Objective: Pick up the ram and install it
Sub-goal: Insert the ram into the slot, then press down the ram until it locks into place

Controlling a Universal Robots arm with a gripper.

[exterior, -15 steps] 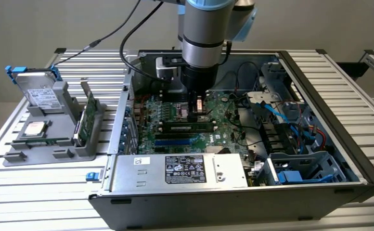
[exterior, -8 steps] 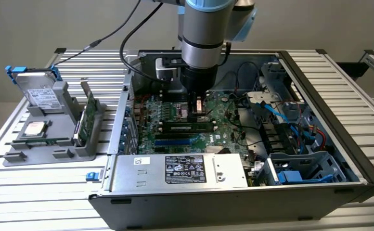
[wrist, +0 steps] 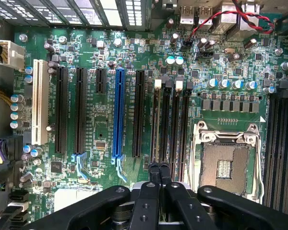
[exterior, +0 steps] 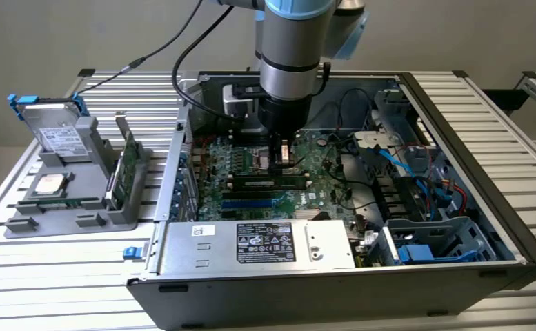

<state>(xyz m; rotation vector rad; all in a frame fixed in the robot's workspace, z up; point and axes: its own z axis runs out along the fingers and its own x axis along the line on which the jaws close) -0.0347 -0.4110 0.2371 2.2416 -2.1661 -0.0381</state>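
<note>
Black hand (wrist: 158, 173) sits closest in the wrist view, fingers (wrist: 154, 168) pressed together, tips right over the memory slots (wrist: 170, 124) beside the empty processor socket (wrist: 225, 165). Nothing visibly pinched between them.

Exterior view: arm (exterior: 291, 55) comes straight down into the open computer case (exterior: 488, 214), hand (exterior: 281, 160) low over the motherboard (exterior: 249, 181). A ram (exterior: 268, 183) stick lies seated in a slot just below the hand, on the side nearer the power supply (exterior: 259, 245). Can't tell whether the hand touches it.

Case contents: motherboard flat on the bottom, power supply along the near wall, blue drive cage (exterior: 433, 245) in the near corner on the exterior view's right, blue and red cables (exterior: 405, 169) above it.

Grey holder tray (exterior: 70, 200) stands on the table (exterior: 56, 269), on the exterior view's left, apart from the case. It carries a silver hard drive (exterior: 54, 134) with blue rails leaning upright, a green card (exterior: 125, 165) on edge, and a small chip (exterior: 49, 185) lying flat.
</note>
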